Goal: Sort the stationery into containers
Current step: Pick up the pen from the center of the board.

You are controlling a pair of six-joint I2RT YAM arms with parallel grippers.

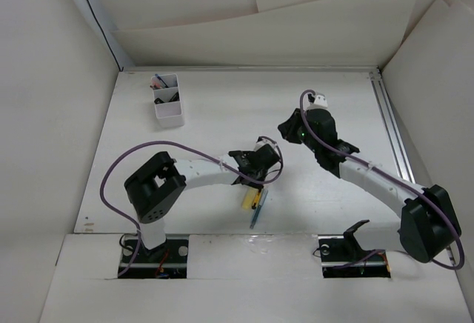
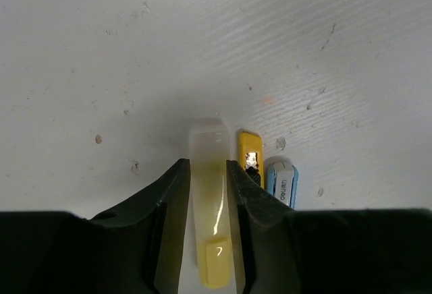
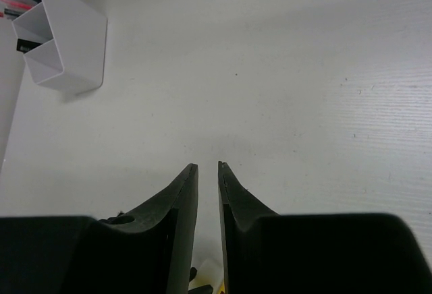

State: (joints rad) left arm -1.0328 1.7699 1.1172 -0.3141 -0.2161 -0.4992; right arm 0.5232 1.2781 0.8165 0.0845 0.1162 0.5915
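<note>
While pinched in left end effector [image 2: 206, 164], highlighter [image 2: 213, 240] aligned with it, cap [image 2: 208, 142] outward.

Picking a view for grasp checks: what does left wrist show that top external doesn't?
Left wrist only: the left gripper, jaws tight on both sides of a yellow highlighter; a second yellow marker and a blue pen lying beside it. Top external only: the divided white container at far left of the table, pens inside; the right arm. Both: yellow and blue stationery under the left gripper.
</note>
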